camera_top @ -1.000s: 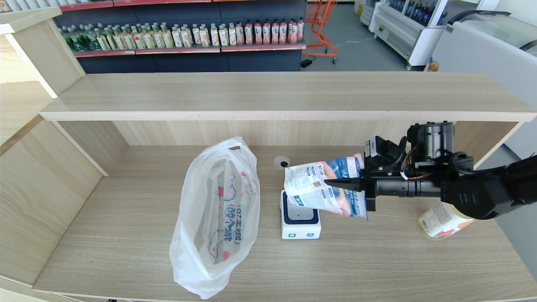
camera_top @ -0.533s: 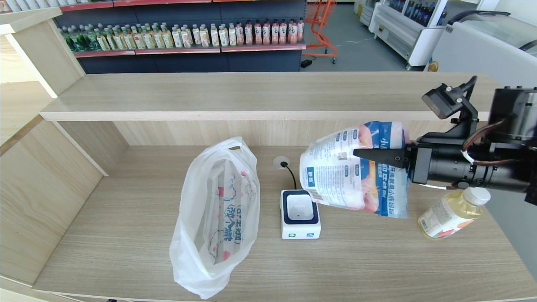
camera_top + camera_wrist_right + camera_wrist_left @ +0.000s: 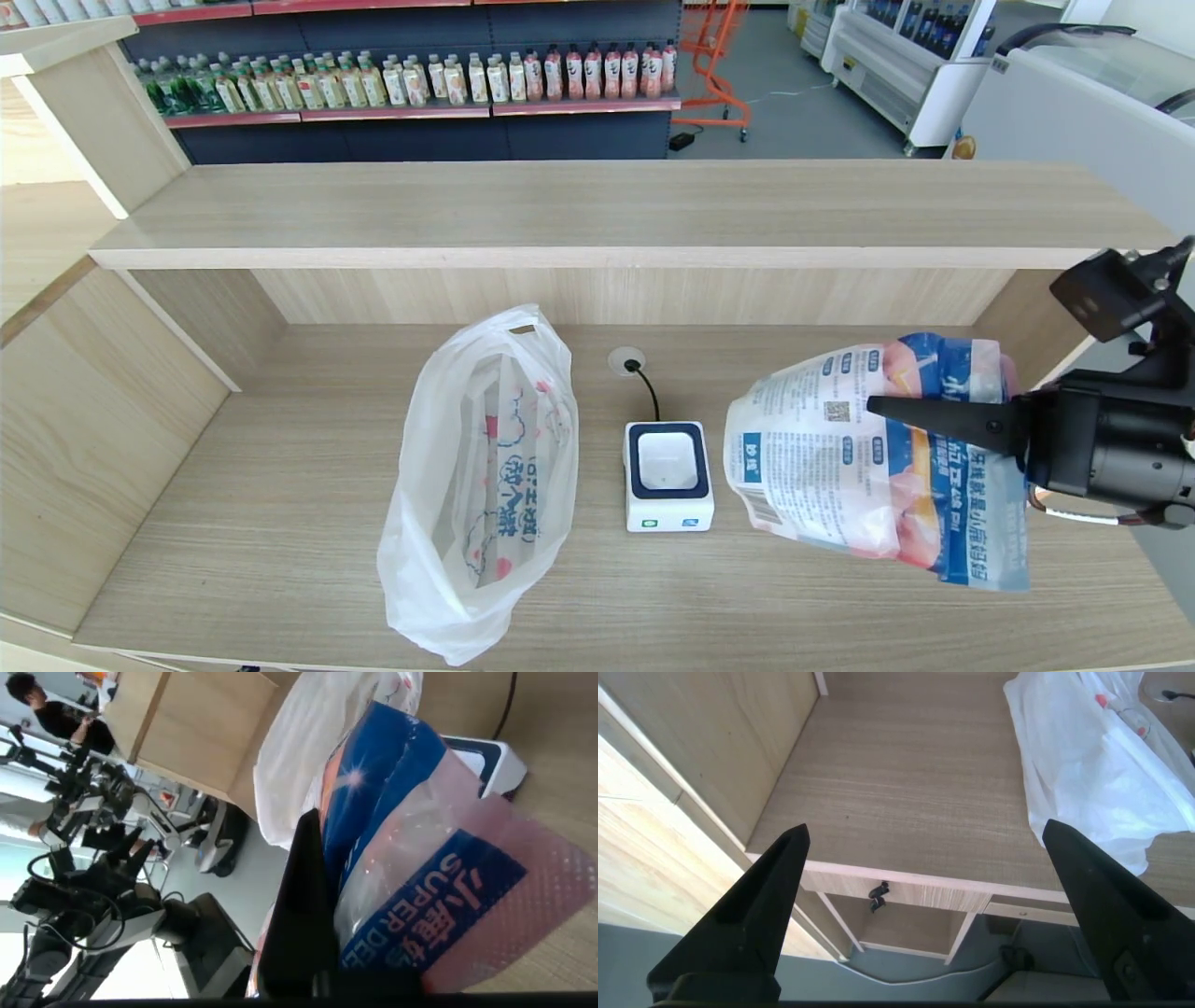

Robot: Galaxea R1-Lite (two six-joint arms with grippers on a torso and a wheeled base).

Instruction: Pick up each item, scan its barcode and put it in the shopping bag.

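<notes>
The right gripper (image 3: 882, 407) was clamped on a Super Deer packet (image 3: 840, 467), pinching it near its top edge; the packet hung in the air over the right part of the counter (image 3: 280, 523), just right of the scanner (image 3: 667, 476) and well apart from the shopping bag (image 3: 481, 485); its printed back faced up and to the left. Whether the code had been read could not be told; either way the packet's path ran left. If a scan was due, the printed face would want turning down over the scanner's window and holding level; the film looked soft, so a slow swing should keep it from folding over the code. For bagging, the packet should be carried high enough to pass the scanner, then lowered bottom-first into the bag's mouth, which seemed to gape upward; letting go only once the packet was inside would be wise, since limp plastic may sag shut.

The scanner and its cable (image 3: 646, 392), running to a hole (image 3: 625, 359) at the far side, lay between packet and bag; a raised ledge (image 3: 597, 210) bounded the far side. The left gripper (image 3: 924, 833) hung wide apart and empty over the counter's near left edge, near the bag (image 3: 1092, 775); it might steady the mouth.
</notes>
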